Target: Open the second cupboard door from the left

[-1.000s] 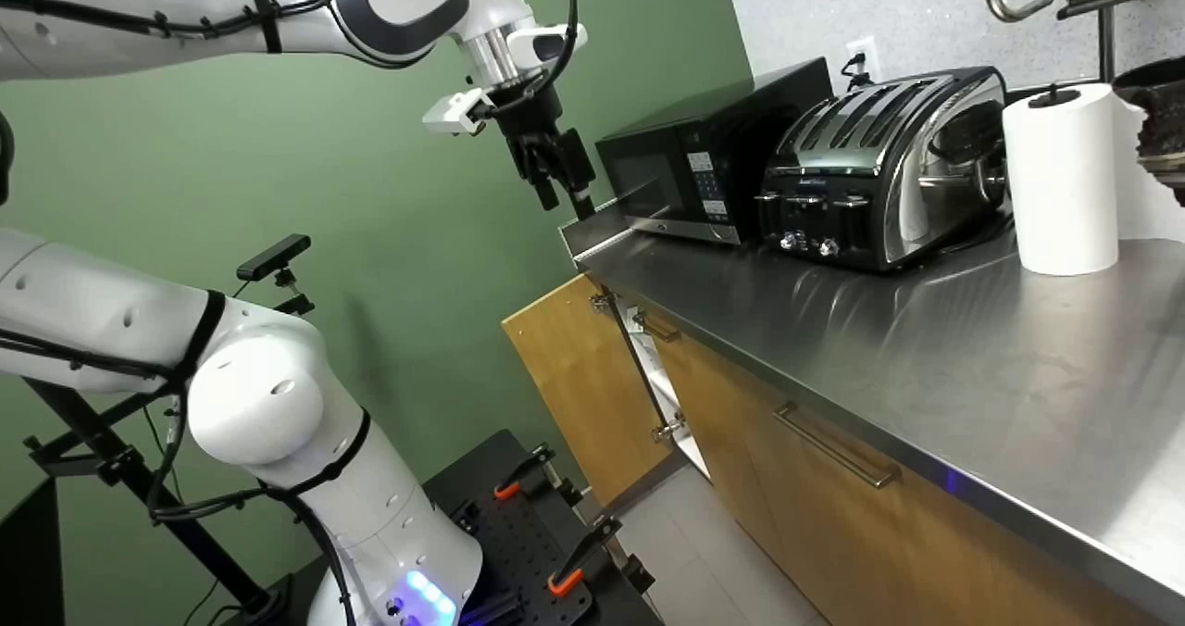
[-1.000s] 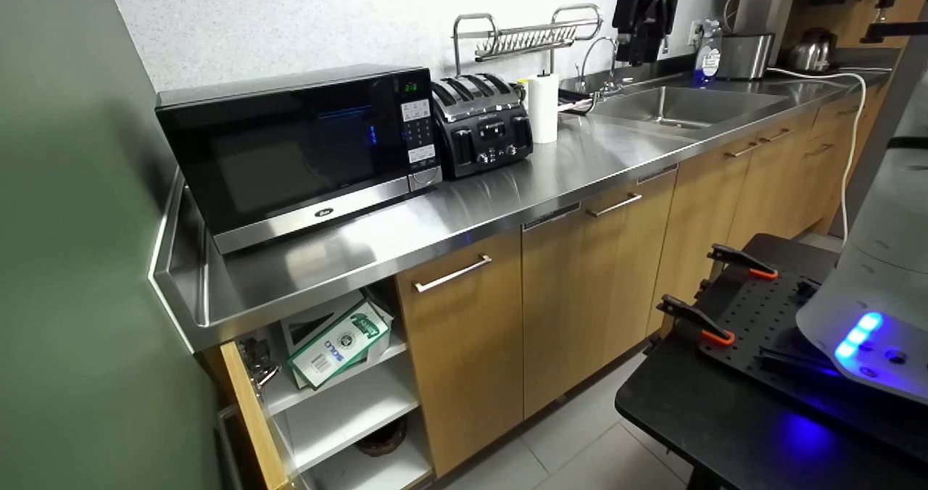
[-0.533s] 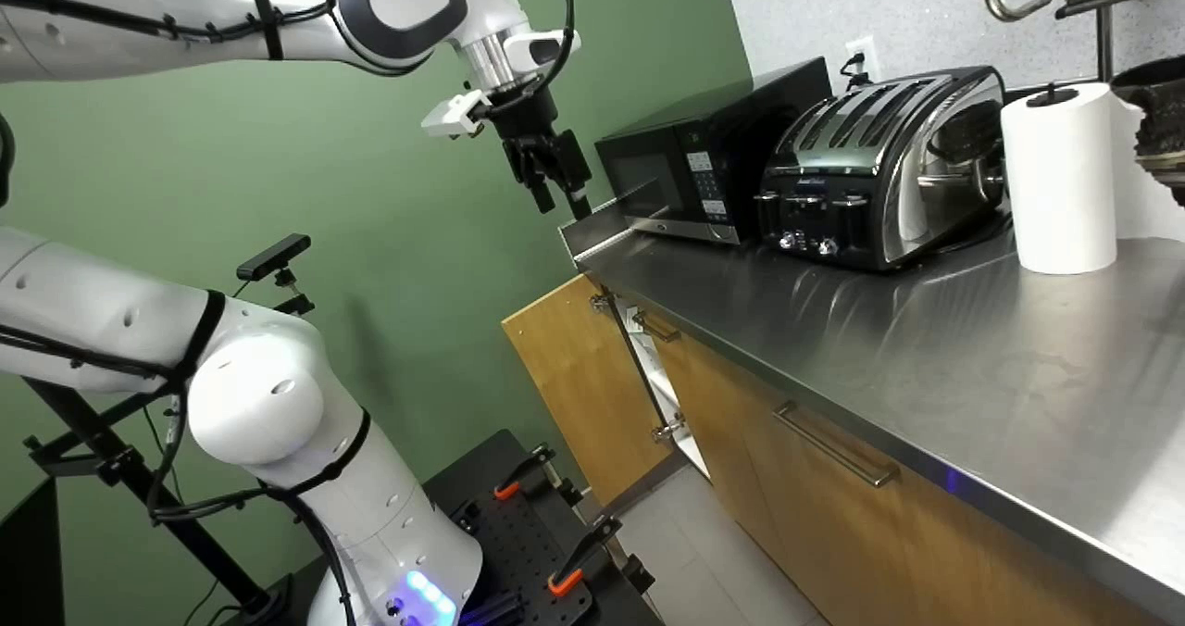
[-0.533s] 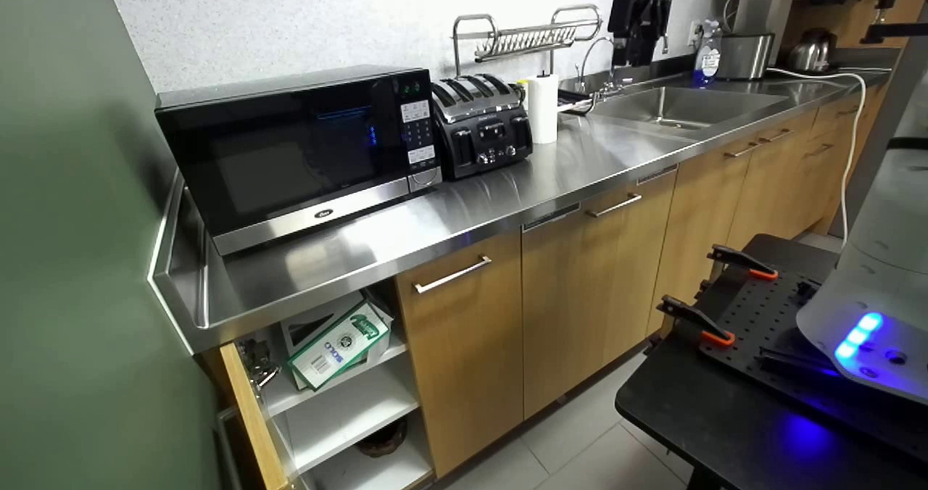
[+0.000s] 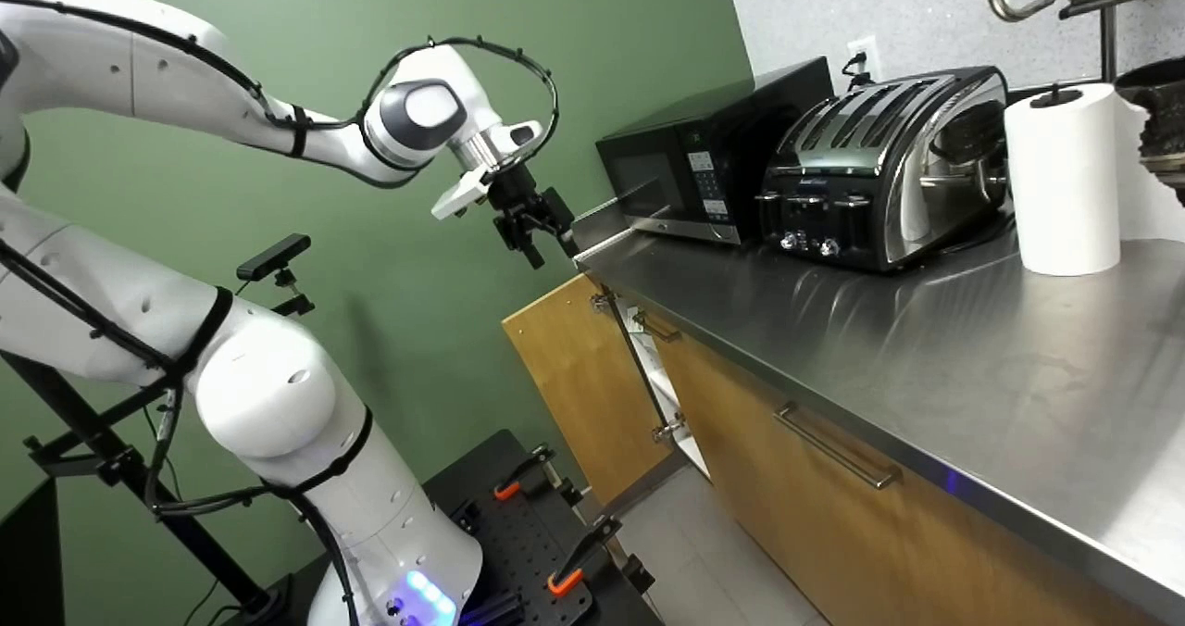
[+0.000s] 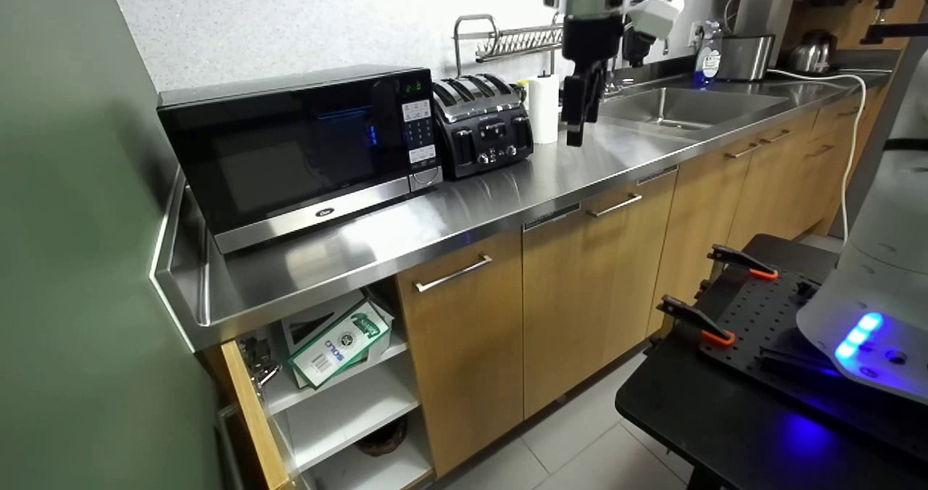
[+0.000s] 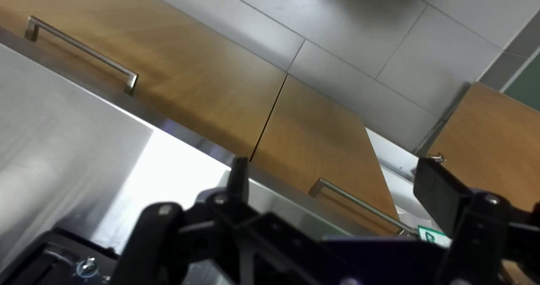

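Caution: the edge of the bench (image 6: 478, 204), just above the handle (image 6: 453, 274), may block a low approach; the hinge side is not visible, so a wrong pull arc may slip off the handle. The tool (image 7: 332, 163) is released, jaws wide apart, holding nothing. The 2nd door (image 6: 465, 359), right of the open cupboard (image 6: 348, 414), is closed; its front faces out over the floor (image 6: 573, 428), long axis vertical.

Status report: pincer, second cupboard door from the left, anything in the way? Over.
Pincer open, nothing held. Second cupboard door shut, handle ungripped. Leftmost door stands open beside it, likely not blocking.
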You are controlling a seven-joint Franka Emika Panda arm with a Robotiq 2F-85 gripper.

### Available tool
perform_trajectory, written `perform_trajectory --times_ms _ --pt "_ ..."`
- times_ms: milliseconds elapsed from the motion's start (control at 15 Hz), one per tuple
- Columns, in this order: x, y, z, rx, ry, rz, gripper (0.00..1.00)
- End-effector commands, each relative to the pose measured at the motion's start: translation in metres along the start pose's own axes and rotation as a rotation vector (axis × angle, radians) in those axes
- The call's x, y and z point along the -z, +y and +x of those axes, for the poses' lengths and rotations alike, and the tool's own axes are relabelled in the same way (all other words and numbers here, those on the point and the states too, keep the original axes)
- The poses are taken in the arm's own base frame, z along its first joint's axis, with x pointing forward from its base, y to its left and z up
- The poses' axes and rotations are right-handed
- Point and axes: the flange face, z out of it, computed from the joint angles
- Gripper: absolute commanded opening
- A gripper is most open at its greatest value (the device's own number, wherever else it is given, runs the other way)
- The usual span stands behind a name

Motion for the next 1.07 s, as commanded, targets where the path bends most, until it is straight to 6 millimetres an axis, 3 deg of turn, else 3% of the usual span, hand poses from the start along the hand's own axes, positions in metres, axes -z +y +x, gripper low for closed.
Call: perform_trajectory --times_ms 0,67,133,267,533,1000 --pt "-0.047 -0.04 0.004 0.105 -0.009 -0.082 1.0" --pt "-0.053 -0.039 0.004 0.127 -0.022 -0.092 1.0" --pt "-0.04 -0.038 0.001 0.099 -0.017 -0.074 1.0" --pt "-0.054 -0.042 0.002 0.126 -0.04 -0.081 1.0" --pt "-0.057 -0.046 0.003 0.124 -0.041 -0.133 1.0" --pt "-0.103 -0.133 0.004 0.21 0.008 -0.413 1.0"
